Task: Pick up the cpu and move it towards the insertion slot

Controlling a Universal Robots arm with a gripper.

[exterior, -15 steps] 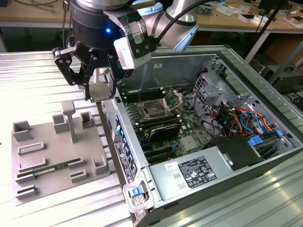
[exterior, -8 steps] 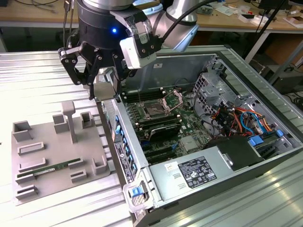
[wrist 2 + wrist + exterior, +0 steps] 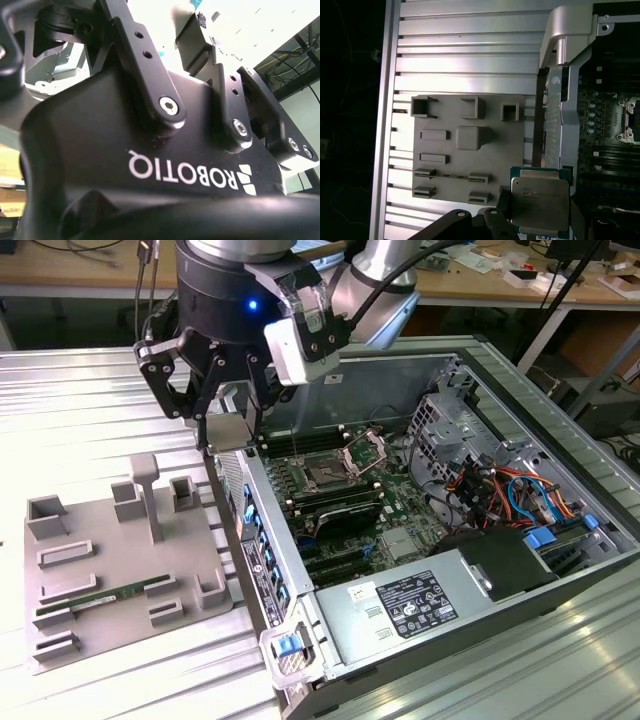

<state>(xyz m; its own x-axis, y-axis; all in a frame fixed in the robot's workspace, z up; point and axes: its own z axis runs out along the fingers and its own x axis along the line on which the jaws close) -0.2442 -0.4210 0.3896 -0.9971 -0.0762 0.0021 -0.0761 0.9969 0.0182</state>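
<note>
Silver cpu point(image 3: 540, 203) (one) pinched by fingers point(image 3: 205, 425), near one insertion slot point(image 3: 326, 476)

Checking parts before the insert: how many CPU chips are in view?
1. The cpu is gripped in the hand, above the computer case's edge beside the grey fixture tray. Others may be hidden.

The arm point(image 3: 385, 285) is silver-grey, ending in a black cylindrical wrist with a small blue light. The gripper point(image 3: 228, 425) is matte black, its linked fingers point(image 3: 150, 75) joined by silver hex-socket screws. A white block sits bolted beside it. Black cables run alongside.
</note>
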